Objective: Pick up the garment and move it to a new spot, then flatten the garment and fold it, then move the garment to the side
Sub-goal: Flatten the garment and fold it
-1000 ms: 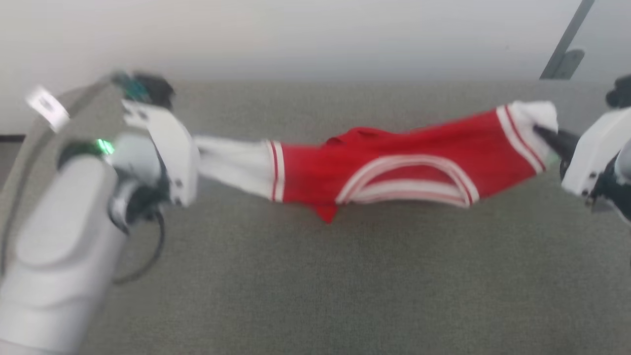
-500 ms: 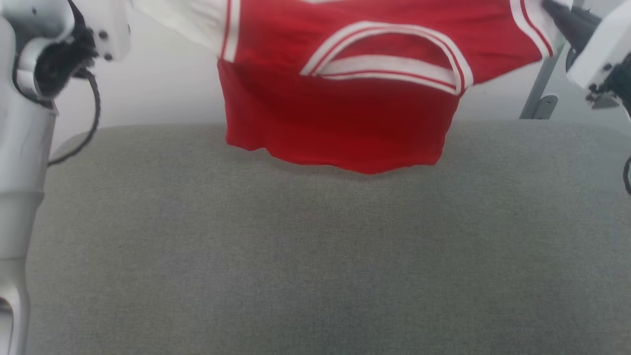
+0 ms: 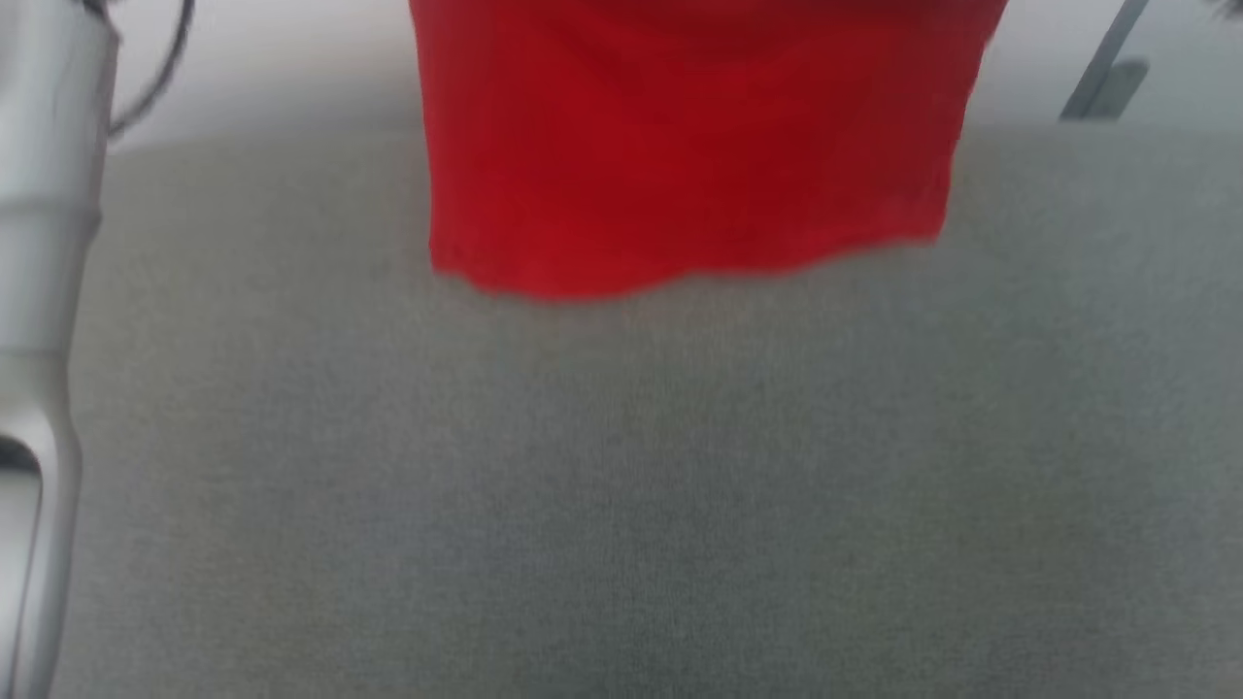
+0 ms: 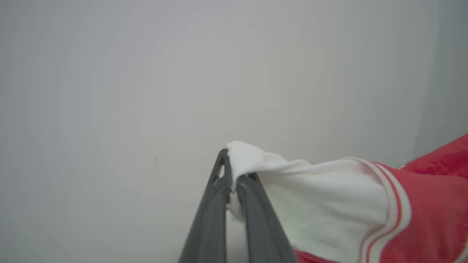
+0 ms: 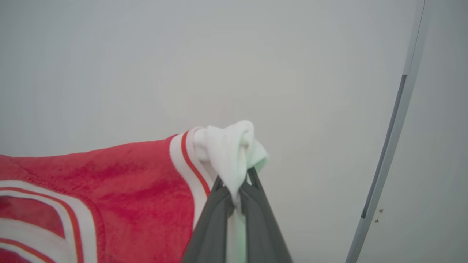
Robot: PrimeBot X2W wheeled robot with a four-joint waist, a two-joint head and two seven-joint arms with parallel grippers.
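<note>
- Grey surface (image 3: 621,485) — woven cloth texture, across the lower head view.
- Pale wall (image 3: 291,68) — plain, behind the surface's far edge.
- Grey strip (image 5: 389,138) slanting up the wall at right; bracket (image 3: 1112,85) beside it.

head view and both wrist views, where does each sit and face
Head view: on the head, looking forward and down at the grey surface and the hanging garment; left arm at its edge.
Left wrist view: on the left wrist, facing a pale wall; left gripper pinching the garment.
Right wrist view: on the right wrist, likewise; right gripper pinching its other end.
All share the garment.
</note>
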